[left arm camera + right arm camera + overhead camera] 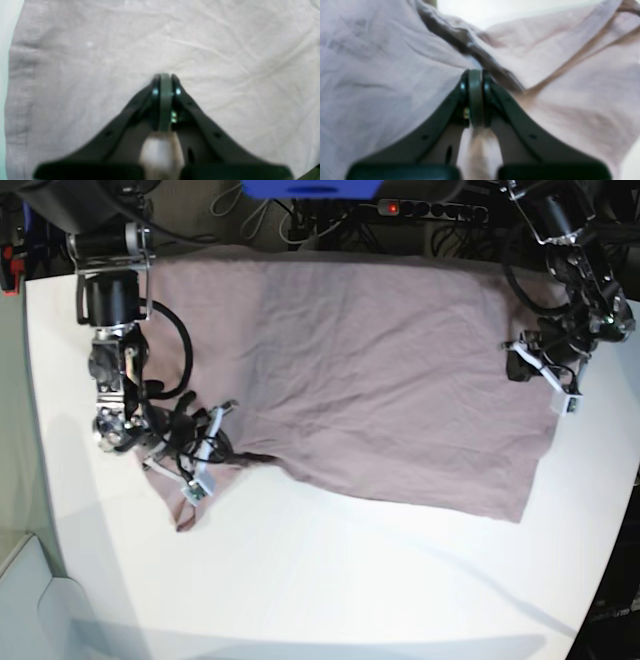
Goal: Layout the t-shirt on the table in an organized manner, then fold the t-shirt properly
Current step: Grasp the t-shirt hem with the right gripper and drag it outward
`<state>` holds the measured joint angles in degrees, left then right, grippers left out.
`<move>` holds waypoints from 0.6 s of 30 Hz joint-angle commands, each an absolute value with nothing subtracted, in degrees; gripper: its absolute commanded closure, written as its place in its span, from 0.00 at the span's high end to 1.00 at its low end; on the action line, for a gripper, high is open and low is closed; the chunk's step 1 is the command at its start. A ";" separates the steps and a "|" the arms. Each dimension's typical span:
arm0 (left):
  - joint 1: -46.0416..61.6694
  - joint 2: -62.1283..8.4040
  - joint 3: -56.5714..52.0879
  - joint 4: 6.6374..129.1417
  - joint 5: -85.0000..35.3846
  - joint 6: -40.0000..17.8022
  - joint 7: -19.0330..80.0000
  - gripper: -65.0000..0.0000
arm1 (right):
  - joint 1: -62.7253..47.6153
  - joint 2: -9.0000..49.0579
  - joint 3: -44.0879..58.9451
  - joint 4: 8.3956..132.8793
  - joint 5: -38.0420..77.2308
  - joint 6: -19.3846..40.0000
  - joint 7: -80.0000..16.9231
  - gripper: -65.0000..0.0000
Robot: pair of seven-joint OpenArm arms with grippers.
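The mauve t-shirt [380, 380] lies spread wide and wrinkled over the back half of the white table [350, 580]. At the shirt's right edge in the base view, my left gripper [514, 360] is shut above the cloth. The left wrist view shows its tips [163, 76] closed over flat fabric [225, 50], with a stitched hem at the left. My right gripper [240, 457] is shut on the t-shirt at its lower left corner, where the cloth bunches. In the right wrist view its tips [475, 72] pinch a dark fold of fabric [382, 62].
A small flap of the shirt [185, 515] trails toward the front below the right gripper. Cables and a power strip [400, 210] run behind the table's back edge. The table's rim curves away at the right [615, 510].
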<state>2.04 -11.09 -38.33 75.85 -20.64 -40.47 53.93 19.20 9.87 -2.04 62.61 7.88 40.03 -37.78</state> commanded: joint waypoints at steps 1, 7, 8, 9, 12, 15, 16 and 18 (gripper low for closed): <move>2.07 -11.56 -38.29 76.09 -19.03 -40.00 55.60 0.00 | 22.20 10.15 -2.07 61.76 8.40 40.00 -35.30 0.00; 2.95 -11.56 -38.20 76.53 -19.03 -40.00 55.60 0.00 | 30.46 10.15 -4.44 48.13 8.40 40.00 -22.02 0.00; 2.95 -11.56 -38.20 76.62 -19.03 -40.00 55.60 0.00 | 31.78 10.15 -5.32 46.81 8.40 40.00 -18.77 0.00; 2.95 -11.56 -38.20 76.44 -19.03 -40.00 55.60 0.00 | 32.48 10.15 -6.20 46.37 8.40 40.00 -15.96 0.00; 3.12 -11.56 -38.20 76.18 -19.03 -40.00 55.60 0.00 | 33.89 10.15 -10.42 46.55 8.40 40.00 -7.16 0.00; 4.26 -11.65 -38.20 76.26 -19.03 -40.00 55.60 0.00 | 34.86 10.59 -17.19 46.55 5.93 36.09 -0.04 0.00; 4.44 -11.74 -38.20 76.44 -19.03 -40.00 55.60 0.00 | 34.95 10.68 -18.77 46.73 3.74 33.10 1.10 0.00; 4.62 -11.91 -38.20 76.62 -19.03 -40.00 55.60 0.00 | 34.33 11.30 -18.59 48.40 -0.31 29.49 1.01 0.00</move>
